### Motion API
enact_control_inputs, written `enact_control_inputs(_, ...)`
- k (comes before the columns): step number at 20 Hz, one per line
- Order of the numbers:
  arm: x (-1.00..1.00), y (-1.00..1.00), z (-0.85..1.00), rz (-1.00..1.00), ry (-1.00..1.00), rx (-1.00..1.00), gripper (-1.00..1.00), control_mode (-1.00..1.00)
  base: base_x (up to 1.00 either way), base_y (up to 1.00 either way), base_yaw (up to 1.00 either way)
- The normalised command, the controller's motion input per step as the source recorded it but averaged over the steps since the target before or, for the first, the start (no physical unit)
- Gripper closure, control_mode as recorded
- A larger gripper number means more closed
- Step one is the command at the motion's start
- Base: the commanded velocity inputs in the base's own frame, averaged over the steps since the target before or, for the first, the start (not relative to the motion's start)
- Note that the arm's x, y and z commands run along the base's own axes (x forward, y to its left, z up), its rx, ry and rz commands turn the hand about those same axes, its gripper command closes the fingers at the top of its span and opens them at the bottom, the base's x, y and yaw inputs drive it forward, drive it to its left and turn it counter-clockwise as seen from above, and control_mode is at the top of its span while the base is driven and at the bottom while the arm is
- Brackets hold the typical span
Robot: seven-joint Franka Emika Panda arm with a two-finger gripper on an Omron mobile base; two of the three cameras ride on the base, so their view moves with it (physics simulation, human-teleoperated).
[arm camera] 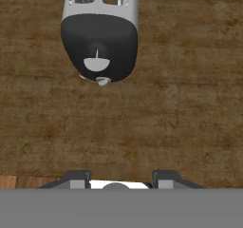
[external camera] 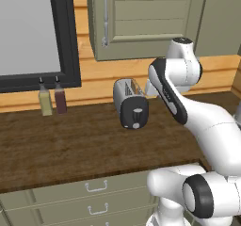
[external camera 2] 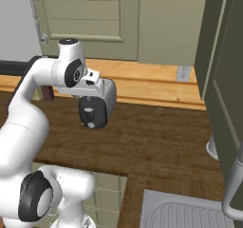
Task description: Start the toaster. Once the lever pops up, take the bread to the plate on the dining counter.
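Note:
The silver-grey toaster (arm camera: 100, 13) stands on a dark wood counter (arm camera: 180, 108), with its glossy black end panel (arm camera: 99, 42) facing me. The light grey lever (arm camera: 96, 64) sits in its slot above the round knob (arm camera: 103, 81). The same toaster (external camera: 130, 100) (external camera 2: 97, 106) shows in both base views, close by my wrist. My gripper (arm camera: 121, 177) hangs over the bare counter just in front of the end panel. It is open, with nothing between the fingers. The bread is visible in the right slot. The plate and the dining counter are out of view.
Two bottles (external camera: 45, 101) (external camera: 60, 100) stand against the back wall under a black-framed window. A cabinet door (external camera: 141, 18) hangs above the toaster. Right of the counter lie a sink (external camera 2: 185, 210) and a faucet (external camera 2: 235, 184). Drawers (external camera: 94, 187) sit below.

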Motion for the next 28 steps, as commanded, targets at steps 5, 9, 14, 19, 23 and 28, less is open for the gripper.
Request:
enact_control_inputs(5,0.0,0.11,-0.31,0.0,-0.01,0.0,-1.0,-1.0,0.0,0.0,0.0)
enact_control_inputs(9,0.0,0.09,-0.55,0.0,0.0,0.0,-1.0,-1.0,0.0,0.0,0.0)
enact_control_inputs(14,0.05,0.04,-0.39,0.0,0.0,0.0,-1.0,-1.0,0.0,0.0,0.0)
enact_control_inputs(19,0.23,0.0,-0.24,0.0,0.0,0.0,-1.0,-1.0,0.0,0.0,0.0)
enact_control_inputs(23,0.39,0.0,-0.01,0.0,-0.03,0.01,-1.0,-1.0,0.0,0.0,0.0)
enact_control_inputs(28,0.44,-0.01,0.0,0.0,-0.06,0.03,-1.0,-1.0,0.0,0.0,0.0)
